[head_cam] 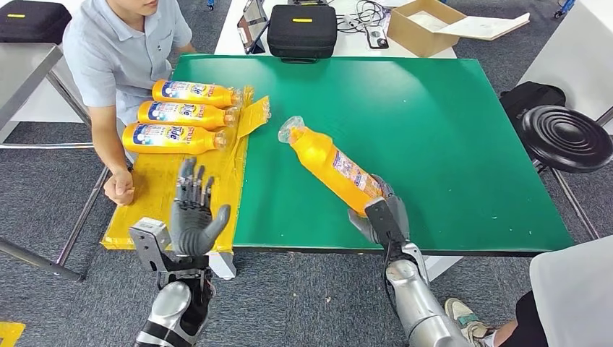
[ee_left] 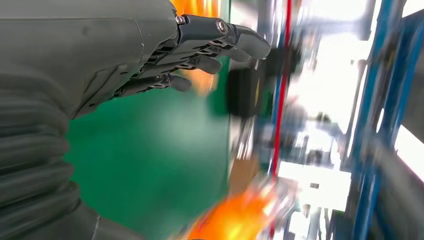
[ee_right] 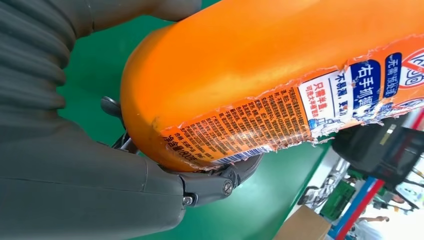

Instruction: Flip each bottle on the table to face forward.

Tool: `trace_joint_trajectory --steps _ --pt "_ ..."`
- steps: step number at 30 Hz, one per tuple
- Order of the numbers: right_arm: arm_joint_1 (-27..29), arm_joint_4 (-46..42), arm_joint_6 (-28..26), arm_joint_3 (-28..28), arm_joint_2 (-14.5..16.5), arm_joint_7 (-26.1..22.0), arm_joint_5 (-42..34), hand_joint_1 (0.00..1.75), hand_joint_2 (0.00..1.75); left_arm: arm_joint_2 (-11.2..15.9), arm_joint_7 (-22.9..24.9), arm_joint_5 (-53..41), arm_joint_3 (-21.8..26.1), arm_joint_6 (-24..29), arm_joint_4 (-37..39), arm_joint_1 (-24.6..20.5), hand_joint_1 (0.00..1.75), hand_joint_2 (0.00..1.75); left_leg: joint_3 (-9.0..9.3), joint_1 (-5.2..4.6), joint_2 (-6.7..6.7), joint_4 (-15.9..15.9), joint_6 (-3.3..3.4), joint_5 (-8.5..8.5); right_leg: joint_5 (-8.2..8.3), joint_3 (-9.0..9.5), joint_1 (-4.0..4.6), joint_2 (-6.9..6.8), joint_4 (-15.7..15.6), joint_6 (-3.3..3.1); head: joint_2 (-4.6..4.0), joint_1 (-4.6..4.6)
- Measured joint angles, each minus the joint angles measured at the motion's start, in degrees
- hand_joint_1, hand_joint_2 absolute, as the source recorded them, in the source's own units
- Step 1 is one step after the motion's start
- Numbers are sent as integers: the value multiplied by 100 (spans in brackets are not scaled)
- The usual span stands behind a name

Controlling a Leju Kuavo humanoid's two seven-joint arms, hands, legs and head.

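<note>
Bottle: orange, held by its base above the green table, cap pointed toward the far left, back label turned up.
Right hand: closed around the bottle base.
Left hand: nothing held, fingers spread, over the yellow mat.
Three bottles: laid side by side on the mat, beside a seated person.

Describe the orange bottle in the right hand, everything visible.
The orange plastic bottle is long, with a clear cap end pointing away toward the three bottles on the yellow mat. It lies slanted over the green table. The right hand grips its base. Its torn paper label, with small print and a barcode, faces up and to the right.
</note>
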Motion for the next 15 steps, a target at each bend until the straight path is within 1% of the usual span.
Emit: trace_joint_trajectory --steps 2,4,7,11,13,15 --pt "87 -225 159 122 8 -1 -44 175 175 39 74 14 -123 -376 142 -9 0 175 -1 0 3 0 0 0 0 -2 0 1 0 0 0 0" --pt "165 -427 407 319 17 -2 25 175 175 69 134 4 -234 -630 297 -18 0 175 -1 0 5 0 0 -1 0 -3 0 1 0 0 0 0" --pt "269 -614 782 712 32 -3 182 175 175 87 171 -16 -369 -933 487 -25 0 175 0 0 4 0 0 -1 0 -5 1 1 0 0 0 -1" --pt "463 -812 1219 1212 71 -4 156 175 175 82 143 154 -445 -1301 626 -28 0 175 -1 4 4 0 0 -1 -1 -5 3 1 0 -1 0 -1" --pt "577 -933 1276 1433 88 -4 78 175 175 70 143 240 -449 -1366 657 -34 0 175 -1 4 4 -1 -1 -1 -1 -6 3 1 0 -2 0 0" --pt "673 -1036 1194 1646 102 -4 -4 175 175 48 168 323 -450 -1409 683 -42 0 175 -2 3 4 -1 -1 -1 -1 -6 2 1 0 -2 0 0"
